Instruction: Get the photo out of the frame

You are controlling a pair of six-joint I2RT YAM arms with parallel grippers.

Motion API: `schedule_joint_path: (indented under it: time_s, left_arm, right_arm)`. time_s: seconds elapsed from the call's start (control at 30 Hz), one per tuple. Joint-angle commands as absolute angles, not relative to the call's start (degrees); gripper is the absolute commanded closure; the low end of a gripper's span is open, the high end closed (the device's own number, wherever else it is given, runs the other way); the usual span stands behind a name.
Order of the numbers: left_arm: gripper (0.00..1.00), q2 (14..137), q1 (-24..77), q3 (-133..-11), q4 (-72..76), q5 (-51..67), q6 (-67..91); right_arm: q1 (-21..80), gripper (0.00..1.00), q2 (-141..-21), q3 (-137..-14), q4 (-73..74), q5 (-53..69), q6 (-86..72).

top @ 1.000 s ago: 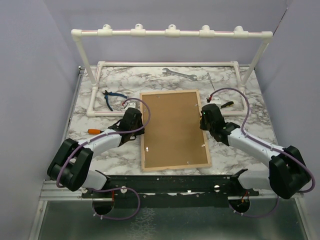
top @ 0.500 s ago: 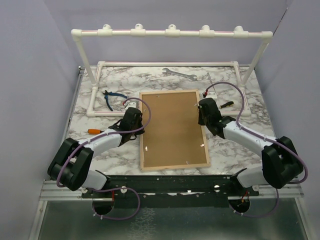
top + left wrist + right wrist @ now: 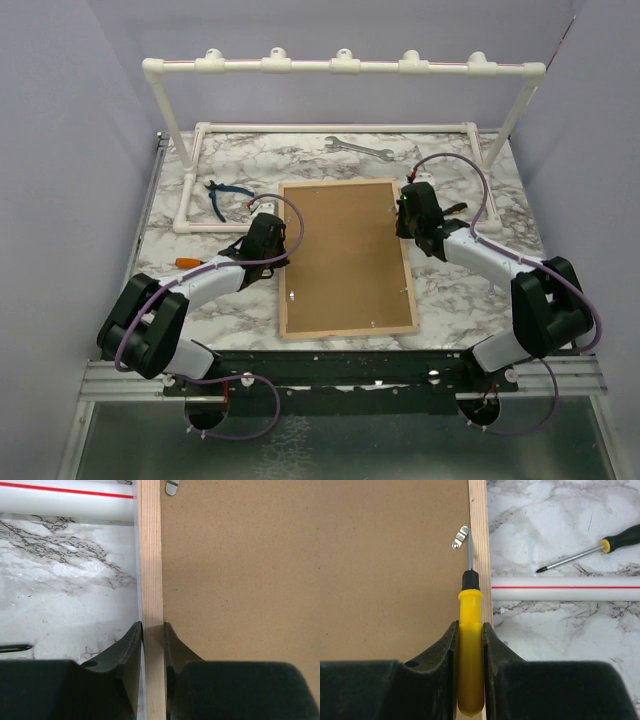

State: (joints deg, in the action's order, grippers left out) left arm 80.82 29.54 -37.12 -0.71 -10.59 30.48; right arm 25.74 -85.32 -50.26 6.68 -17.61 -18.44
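Frame point(image 3: 345, 260) face-down; left pincer point(image 3: 152, 626) clenched on its left edge, right pincer point(image 3: 470, 625) grasping yellow screwdriver point(image 3: 470, 607) over right edge.

A: Clearance round the frame point(image 3: 347, 258)?

B: Far half of both long edges is taken. Left gripper point(image 3: 152, 626) pinches the left rim. Right gripper point(image 3: 470, 624) sits over the right rim, clamped on a yellow screwdriver point(image 3: 470, 670). Near halves open onto bare marble table point(image 3: 445, 305).

A: Far side?

B: Crowded. White pipe rack point(image 3: 340, 65) spans overhead, and its floor pipes point(image 3: 335, 127) run up just beside both rims. Wrench point(image 3: 358, 147), blue pliers point(image 3: 226, 195) and black-handled screwdriver point(image 3: 570, 558) lie there. Orange-handled screwdriver point(image 3: 188, 262) lies beside the left arm.
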Motion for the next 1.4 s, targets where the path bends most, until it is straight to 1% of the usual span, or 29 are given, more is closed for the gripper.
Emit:
schedule_joint_path:
  time_s: [0.0, 0.27, 0.47, 0.83, 1.1, 1.37]
  left_arm:
    - [1.0, 82.13, 29.57, -37.68, -3.87, -13.68, 27.96]
    - [1.0, 82.65, 29.84, -38.21, -4.43, -14.58, 28.32]
    - [1.0, 83.31, 29.8, -38.77, -5.04, -14.81, 29.55]
    - [1.0, 83.5, 29.88, -38.65, -4.99, -15.04, 30.91]
    - [1.0, 83.5, 29.88, -38.58, -4.74, -14.48, 32.51]
    - [1.0, 84.61, 29.8, -39.28, -3.97, -14.77, 37.3]
  right_arm:
    - [23.59, 0.99, -88.84, -52.88, 6.78, -16.76, -17.36]
    - [21.54, 0.99, -91.0, -55.74, 6.66, -13.48, -17.4]
    - [21.53, 0.99, -88.64, -55.83, 8.53, -12.82, -18.63]
    - [21.53, 0.99, -78.42, -52.26, 13.47, -9.08, -18.92]
    - [21.53, 0.99, -72.48, -49.36, 21.61, 3.1, -21.36]
    - [21.53, 0.99, -63.83, -47.32, 30.7, 3.19, -24.27]
